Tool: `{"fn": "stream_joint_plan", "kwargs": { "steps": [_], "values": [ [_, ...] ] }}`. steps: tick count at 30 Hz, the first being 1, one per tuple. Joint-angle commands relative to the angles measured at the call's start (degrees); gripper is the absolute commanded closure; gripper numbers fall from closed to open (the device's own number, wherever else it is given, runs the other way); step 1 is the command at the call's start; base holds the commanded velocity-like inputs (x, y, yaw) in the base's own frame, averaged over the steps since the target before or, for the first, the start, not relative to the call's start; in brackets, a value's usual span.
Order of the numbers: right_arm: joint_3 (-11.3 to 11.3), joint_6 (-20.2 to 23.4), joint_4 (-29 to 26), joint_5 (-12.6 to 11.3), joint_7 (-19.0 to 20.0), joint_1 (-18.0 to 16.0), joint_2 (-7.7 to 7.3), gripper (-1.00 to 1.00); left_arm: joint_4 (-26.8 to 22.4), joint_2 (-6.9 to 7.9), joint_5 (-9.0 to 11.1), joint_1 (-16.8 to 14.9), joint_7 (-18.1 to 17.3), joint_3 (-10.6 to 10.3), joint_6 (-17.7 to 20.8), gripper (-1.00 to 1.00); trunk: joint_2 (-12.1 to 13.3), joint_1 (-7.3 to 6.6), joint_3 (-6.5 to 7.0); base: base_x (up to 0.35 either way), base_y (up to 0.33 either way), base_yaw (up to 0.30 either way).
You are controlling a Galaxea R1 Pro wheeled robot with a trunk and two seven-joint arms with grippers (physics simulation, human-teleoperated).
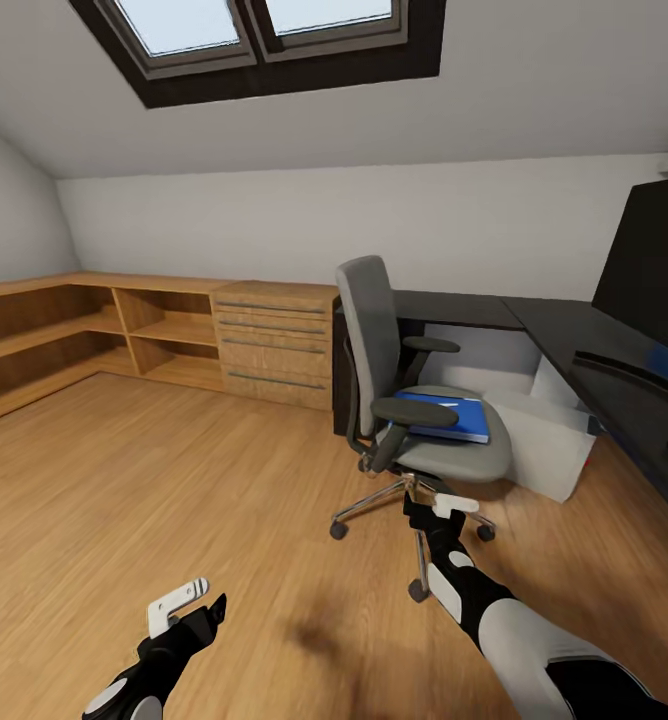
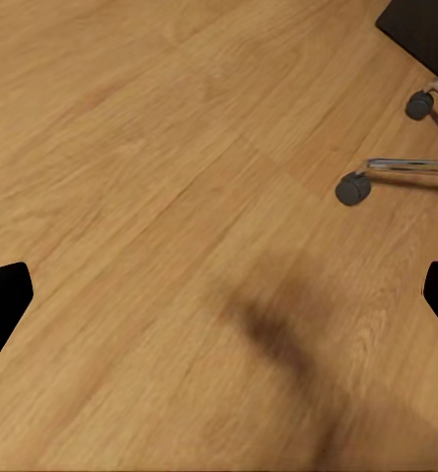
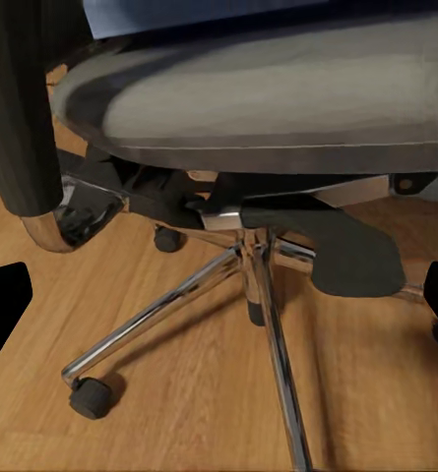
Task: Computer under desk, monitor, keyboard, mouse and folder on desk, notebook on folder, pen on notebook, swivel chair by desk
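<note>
From my right gripper the bright blue notebook lies up and ahead on the grey swivel chair, long axis running toward the black desk. My right arm reaches forward, low by the seat front, jaws spread and empty. My left gripper hangs released over the wooden floor, farther off.

wood floor: swivel chair stands on it | chair seat: blue notebook lies flat, maybe something thin under it
</note>
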Motion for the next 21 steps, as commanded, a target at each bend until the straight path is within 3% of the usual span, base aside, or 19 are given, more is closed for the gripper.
{"fn": "stream_joint_plan", "kwargs": {
  "steps": [1, 21],
  "values": [
    [0.1, -0.2, 0.1, -0.5, 0.0, 0.0, 0.02, -1.0, -0.1, 0.03, 0.6, 0.0, 0.5, -0.1, 0.1, -1.0, 0.0, -0.01, -0.01, 0.0, 0.0, -0.182],
    [0.1, -0.3, 0.0, -0.5, -0.2, 0.0, -0.24, -1.0, -0.2, 0.1, 0.5, 0.0, 0.4, 0.1, -0.1, -1.0, 0.0, -0.01, 0.93, 0.0, 0.0, -0.252]
  ]
}}
